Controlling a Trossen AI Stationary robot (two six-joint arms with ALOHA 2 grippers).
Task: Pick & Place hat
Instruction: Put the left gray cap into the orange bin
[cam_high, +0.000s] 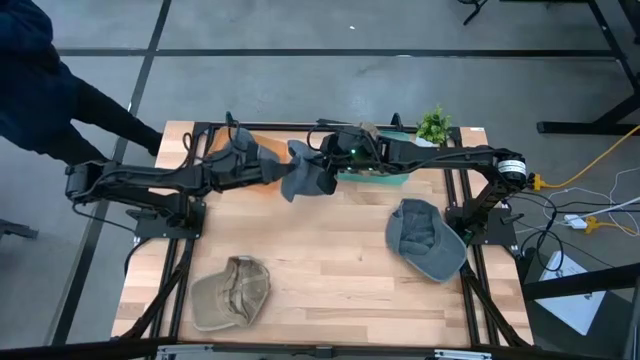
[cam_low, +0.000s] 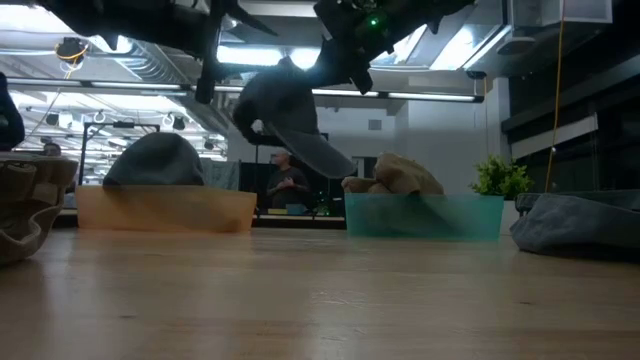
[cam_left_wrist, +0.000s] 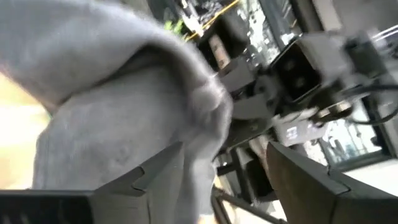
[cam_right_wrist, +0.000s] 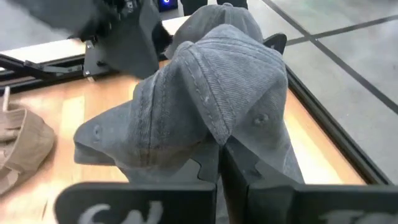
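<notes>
A grey hat (cam_high: 305, 177) hangs in the air over the far middle of the table, between my two grippers. My right gripper (cam_high: 328, 160) reaches in from the right and is shut on it. My left gripper (cam_high: 278, 168) comes level from the left and is open, its fingers (cam_left_wrist: 155, 180) standing on either side of the hat's cloth (cam_left_wrist: 124, 124). In the low view the hat (cam_low: 285, 115) droops with its brim (cam_low: 320, 152) slanting down. My right gripper pinches a bunched fold of the hat's crown (cam_right_wrist: 214, 134) between its two shut fingers. The fingers come from the table's right, slanting a little downward. The hat is lifted clear of the table and sags below and around the fingers, slack. Whether my left gripper touches the cloth I cannot tell.
An orange bin (cam_low: 165, 210) at the far left holds a grey hat (cam_low: 155, 160); a teal bin (cam_low: 425, 215) at the far right holds a tan one (cam_low: 395, 175), with a small plant (cam_high: 433, 125) beside it. Another grey hat (cam_high: 425, 238) lies near right, a tan hat (cam_high: 232, 292) near left.
</notes>
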